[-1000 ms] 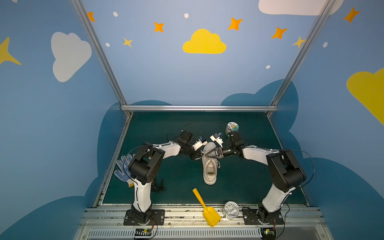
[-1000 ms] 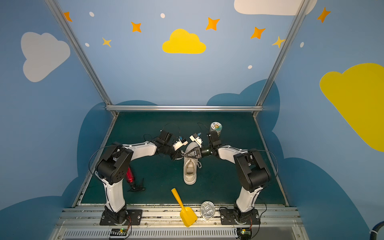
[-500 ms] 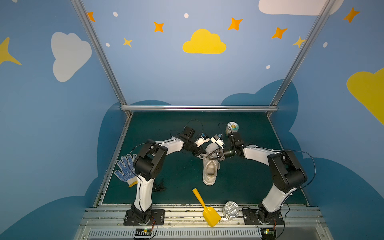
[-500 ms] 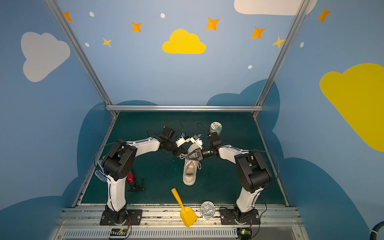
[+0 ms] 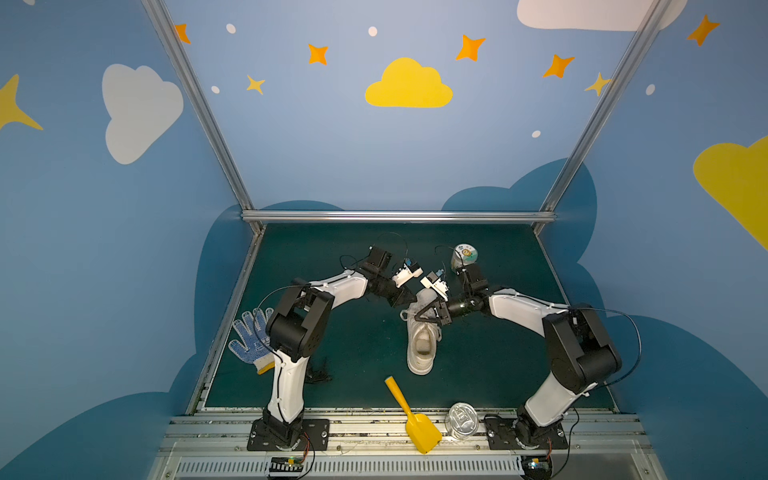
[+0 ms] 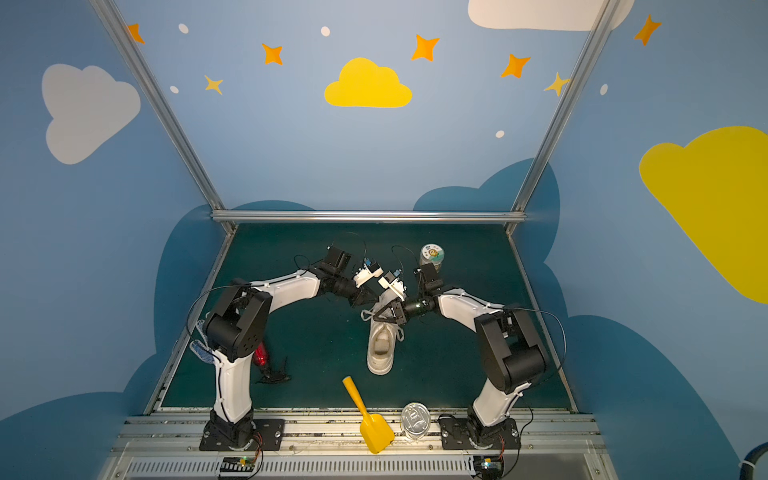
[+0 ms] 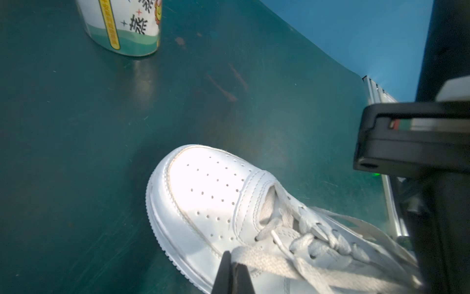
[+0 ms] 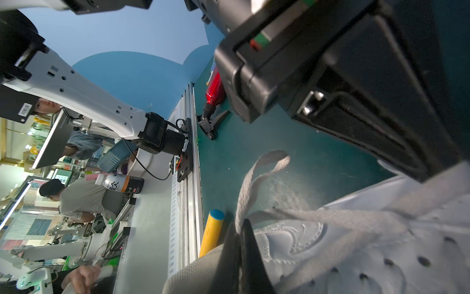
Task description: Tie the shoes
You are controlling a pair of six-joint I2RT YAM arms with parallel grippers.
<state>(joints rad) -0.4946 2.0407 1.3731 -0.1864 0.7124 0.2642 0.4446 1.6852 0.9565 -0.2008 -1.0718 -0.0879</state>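
My left hand (image 7: 232, 264) is pinched tight on one flat strand of the laces (image 7: 269, 257), just beside the toe cap. My right hand (image 8: 241, 230) is clamped closed as well, on a loop of lace that curls up and away from its tips. In both top views the two hands meet almost tip to tip over the front half of the shoe (image 5: 422, 349). The left comes in from about 10 o'clock and the right from about 3 o'clock.

The shoe sits sole down near the middle of the desk (image 5: 353, 332), toe to 12 o'clock and heel to 6 o'clock. Its opening shows the beige insole.

A printed can (image 5: 464, 254) stands upright at about 1 o'clock from the toe, near it but apart. A printed lid covers its top, so I cannot tell what it holds. A shiny tin (image 5: 461, 419) sits at 5 o'clock from the heel, on the metal rail along the desk's front edge. I cannot make out its contents either.

Just beside the tin, at 6 o'clock from the heel, lies a yellow scoop (image 5: 411, 415), blade on the rail and handle pointing back onto the desk. A dotted glove (image 5: 249, 340) lies at 9 o'clock, at the desk's edge, and a red bottle (image 6: 261, 355) lies near it.
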